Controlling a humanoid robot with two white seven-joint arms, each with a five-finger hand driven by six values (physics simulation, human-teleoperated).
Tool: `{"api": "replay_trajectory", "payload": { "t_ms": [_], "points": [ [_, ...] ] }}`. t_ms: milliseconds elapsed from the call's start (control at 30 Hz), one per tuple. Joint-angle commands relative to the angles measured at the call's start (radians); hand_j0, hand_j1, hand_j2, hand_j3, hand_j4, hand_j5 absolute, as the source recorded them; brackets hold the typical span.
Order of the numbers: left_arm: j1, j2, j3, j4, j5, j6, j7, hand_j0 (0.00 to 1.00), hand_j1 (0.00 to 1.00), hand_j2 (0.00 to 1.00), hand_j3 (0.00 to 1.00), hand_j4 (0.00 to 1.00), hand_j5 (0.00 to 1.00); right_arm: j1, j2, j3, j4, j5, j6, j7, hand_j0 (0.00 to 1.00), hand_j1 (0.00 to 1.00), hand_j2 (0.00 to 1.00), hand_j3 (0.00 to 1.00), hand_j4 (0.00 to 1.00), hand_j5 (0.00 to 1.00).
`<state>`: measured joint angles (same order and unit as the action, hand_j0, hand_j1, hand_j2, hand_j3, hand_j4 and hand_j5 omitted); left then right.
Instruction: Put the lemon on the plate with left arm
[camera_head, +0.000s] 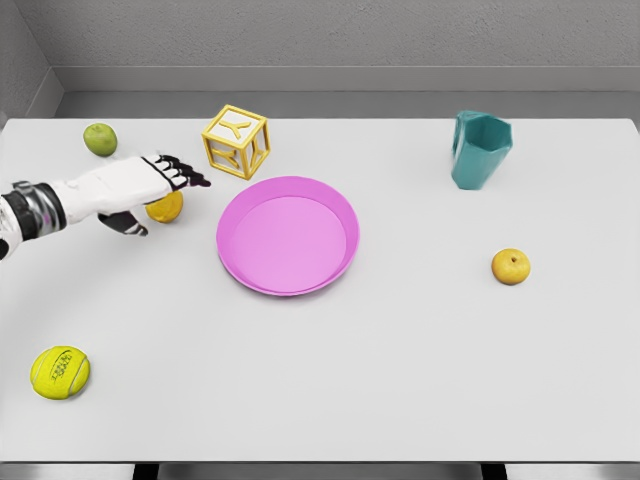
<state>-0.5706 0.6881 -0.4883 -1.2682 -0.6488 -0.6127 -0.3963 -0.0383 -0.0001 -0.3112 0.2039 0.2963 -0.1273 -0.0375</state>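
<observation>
White counter (400, 380) bearing a yellow letter block (237, 141) just beyond the pink plate (288, 235), a green lime (100, 139), tennis ball (60, 372), teal cup (480, 149) and yellow fruit (511, 266). The lemon (166, 208) lies left of the plate, partly under the left hand (140, 190), whose fingers extend loosely over it, grasping nothing.

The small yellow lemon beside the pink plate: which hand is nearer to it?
Left. The left hand sits directly over the small yellow lemon, partly covering it; the right hand is out of view.
</observation>
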Motion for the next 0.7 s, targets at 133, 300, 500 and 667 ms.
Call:
{"api": "replay_trajectory", "payload": {
  "t_ms": [133,300,500,667],
  "points": [
    [-0.014,-0.015,-0.01,0.075,-0.015,0.002,0.001,1.0,1.0,1.0,1.0,1.0,1.0,0.0,0.0,0.0,0.0,0.0,0.0,0.001,1.0,1.0,1.0,1.0,1.0,1.0],
    [-0.044,-0.047,-0.012,0.11,-0.043,0.002,-0.001,1.0,1.0,1.0,1.0,1.0,1.0,0.0,0.0,0.0,0.0,0.0,0.0,0.001,1.0,1.0,1.0,1.0,1.0,1.0],
    [-0.049,-0.081,-0.016,0.138,-0.066,0.002,-0.001,1.0,1.0,1.0,1.0,1.0,1.0,0.0,0.0,0.0,0.0,0.0,0.0,-0.001,1.0,1.0,1.0,1.0,1.0,1.0],
    [-0.06,-0.081,-0.016,0.162,-0.068,0.002,0.001,1.0,1.0,1.0,1.0,1.0,1.0,0.0,0.0,0.0,0.0,0.0,0.0,0.001,1.0,1.0,1.0,1.0,1.0,1.0]
  ]
}}
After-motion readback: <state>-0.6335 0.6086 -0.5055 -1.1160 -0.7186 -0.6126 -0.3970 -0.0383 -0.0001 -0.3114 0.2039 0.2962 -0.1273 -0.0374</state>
